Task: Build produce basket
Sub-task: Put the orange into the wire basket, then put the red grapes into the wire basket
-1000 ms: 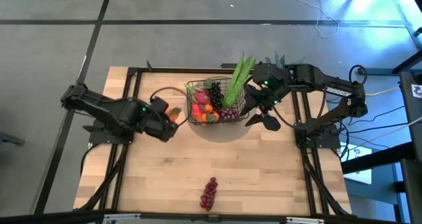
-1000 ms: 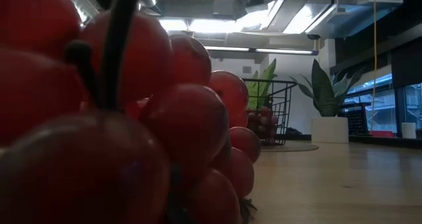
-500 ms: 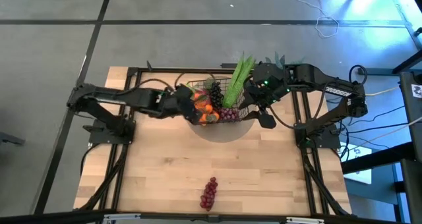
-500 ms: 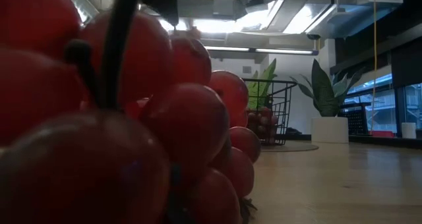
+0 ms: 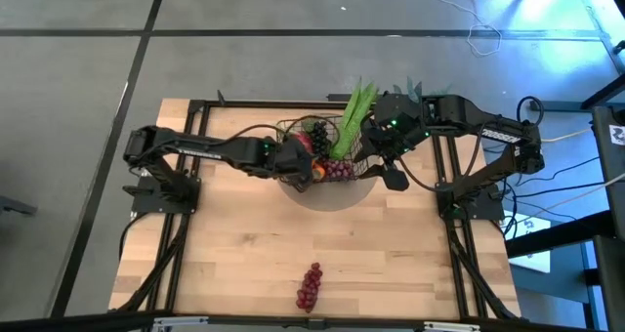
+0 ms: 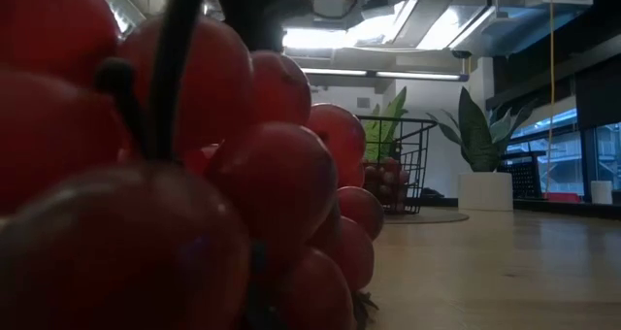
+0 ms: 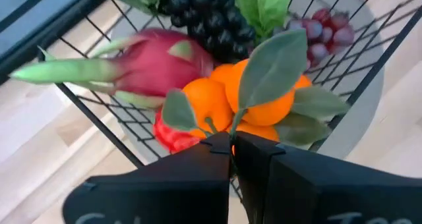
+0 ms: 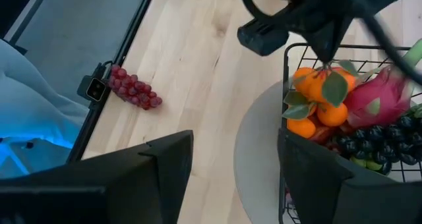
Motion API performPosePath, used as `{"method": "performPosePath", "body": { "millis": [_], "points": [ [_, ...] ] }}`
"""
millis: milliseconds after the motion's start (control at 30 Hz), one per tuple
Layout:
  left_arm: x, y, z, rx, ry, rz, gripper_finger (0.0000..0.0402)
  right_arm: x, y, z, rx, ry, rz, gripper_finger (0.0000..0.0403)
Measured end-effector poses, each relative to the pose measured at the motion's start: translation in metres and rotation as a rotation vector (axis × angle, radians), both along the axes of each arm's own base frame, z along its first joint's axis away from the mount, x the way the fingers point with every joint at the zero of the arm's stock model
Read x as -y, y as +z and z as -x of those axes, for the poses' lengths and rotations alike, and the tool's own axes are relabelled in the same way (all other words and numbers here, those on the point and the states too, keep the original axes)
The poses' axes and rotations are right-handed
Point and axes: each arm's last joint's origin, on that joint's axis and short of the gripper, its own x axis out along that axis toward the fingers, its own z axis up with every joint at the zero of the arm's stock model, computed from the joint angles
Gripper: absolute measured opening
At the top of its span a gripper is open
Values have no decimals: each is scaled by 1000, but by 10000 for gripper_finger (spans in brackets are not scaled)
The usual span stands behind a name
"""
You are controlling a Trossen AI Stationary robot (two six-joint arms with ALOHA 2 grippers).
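The black wire basket (image 5: 337, 148) stands on a round grey mat (image 5: 332, 193) at the table's far middle. It holds a pink dragon fruit (image 7: 158, 62), dark grapes (image 7: 204, 13), reddish grapes (image 7: 326, 29) and a long green stalk (image 5: 356, 112). My left gripper (image 7: 231, 148) is over the basket's left part (image 5: 311, 166), shut on a leafy cluster of small oranges (image 7: 257, 95). My right gripper (image 8: 234, 178) is open and empty by the basket's right side (image 5: 389, 174). A red grape bunch (image 5: 310, 286) lies near the table's front edge. My left gripper pinches the orange cluster's thin stem (image 7: 232, 133) between its two fingers, coming from above and pointing down. The oranges (image 8: 316, 85) hang below the fingers inside the basket's rim, beside the dragon fruit. Whether they rest on the fruit beneath, I cannot tell.
A potted spiky plant in a white pot (image 6: 482, 150) stands behind the basket at the far right. The red grape bunch fills the left of the low view (image 6: 175, 175). Bare wood lies between the mat and the front grapes (image 5: 322, 239).
My left gripper has gone toward the table's right edge with the orange cluster, from beside the basket's left side to over the basket. It has stayed shut on the cluster, which now hangs inside the rim.
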Motion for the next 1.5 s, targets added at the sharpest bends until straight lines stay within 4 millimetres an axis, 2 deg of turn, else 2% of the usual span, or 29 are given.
{"method": "performPosePath", "body": {
  "millis": [433,700,933,1133,1367,1500],
  "points": [
    [-1,-3,0,-19,-16,38,6,0,0,0,-1,-2,-3,207],
    [-4,-5,-1,-58,-103,83,43,0,0,0,-1,-2,-3,207],
    [-11,-6,0,-66,-104,115,81,0,0,0,1,4,2,207],
    [-9,16,13,1,-78,55,81,-4,0,0,2,34,16,207],
    [-3,36,31,43,-61,-21,84,-20,-1,-3,14,78,50,207],
    [5,50,41,92,-75,-42,80,-37,-18,-16,-34,132,183,207]
  ]
}}
